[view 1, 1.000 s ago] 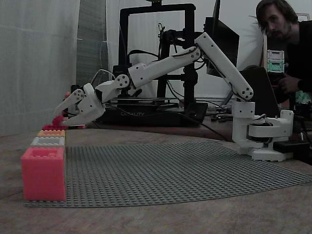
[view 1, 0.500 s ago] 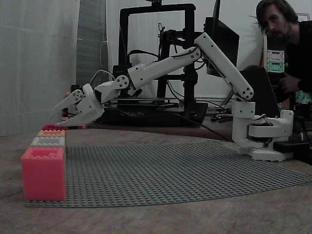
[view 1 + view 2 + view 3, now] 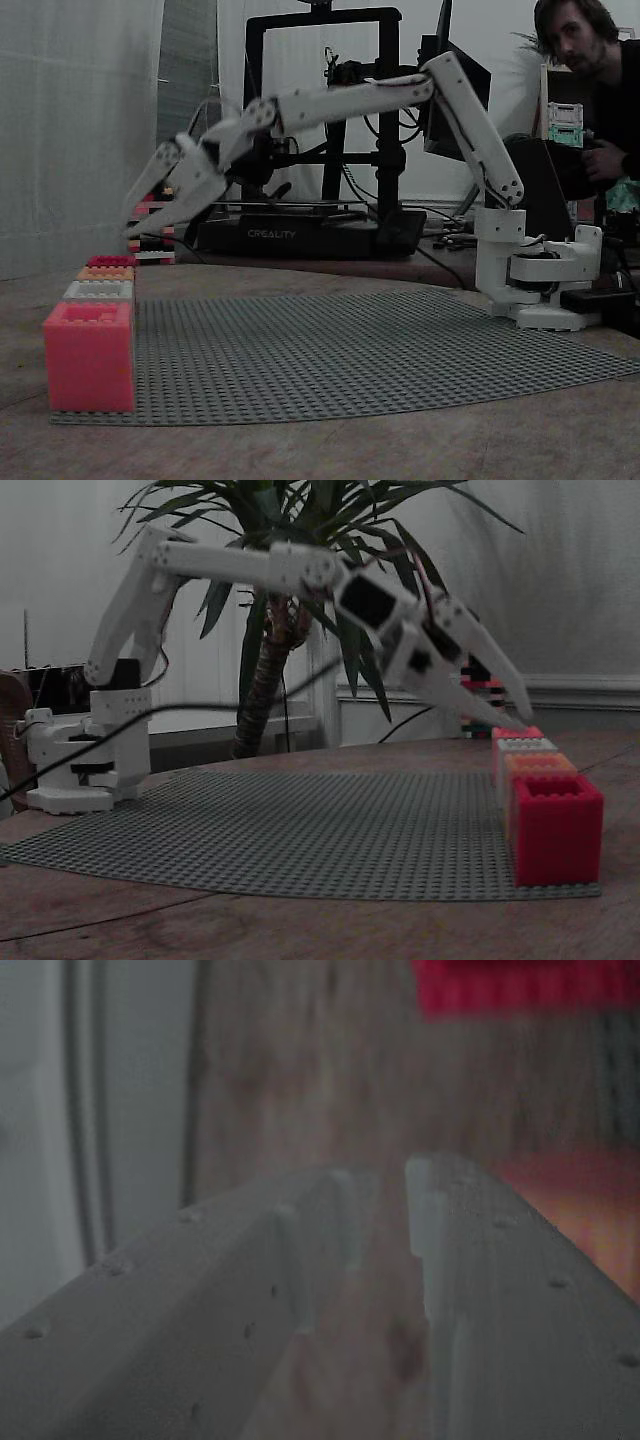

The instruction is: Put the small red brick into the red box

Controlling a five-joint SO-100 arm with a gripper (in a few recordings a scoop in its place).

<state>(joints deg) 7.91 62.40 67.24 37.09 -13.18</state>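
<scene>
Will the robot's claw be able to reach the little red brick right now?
Probably yes: the gripper hangs close above the red box with the brick inside, whose top is open, and nothing stands between them.

You have one arm [image 3: 350,100] carrying one end effector [image 3: 128,226] with two fingers [image 3: 200,1310]. One grey baseplate [image 3: 380,345] lies on one counter [image 3: 350,450]. Count four pieces in the row along the baseplate's edge: one pink box [image 3: 88,355], one grey box [image 3: 98,290], one orange box [image 3: 105,272] and one red box [image 3: 112,261]. One stack of bricks [image 3: 155,250] stands behind the row; its piece count cannot be read. Also count one 3D printer [image 3: 300,235], one plant [image 3: 270,650] and one person [image 3: 600,90].
</scene>
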